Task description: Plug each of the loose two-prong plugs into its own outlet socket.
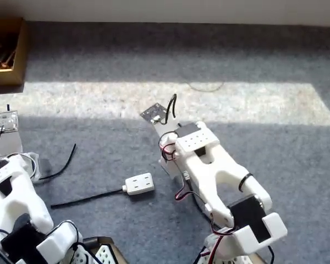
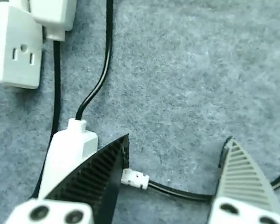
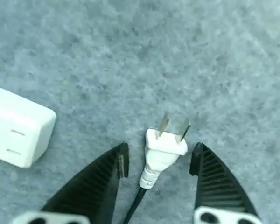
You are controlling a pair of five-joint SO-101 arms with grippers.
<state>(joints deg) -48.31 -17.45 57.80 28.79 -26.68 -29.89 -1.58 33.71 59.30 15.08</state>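
My right tool [image 3: 159, 148] straddles the plug [image 3: 164, 145] lying on the carpet [image 3: 214, 56], one finger on each side, neither touching. Its prongs point away from the tool. I see an outlet block [image 3: 16, 126] nearby, outside one finger.

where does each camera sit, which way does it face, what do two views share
High view: fixed above, looking down on grey carpet and a white rectangular outlet block; both white arms show.
Left wrist view: on the left wrist, facing down past the open left gripper at a black cable.
Right wrist view: on the right wrist, facing down past the open right gripper straddling a white two-prong plug.
Shared: high and right wrist views both seem to show that outlet block.
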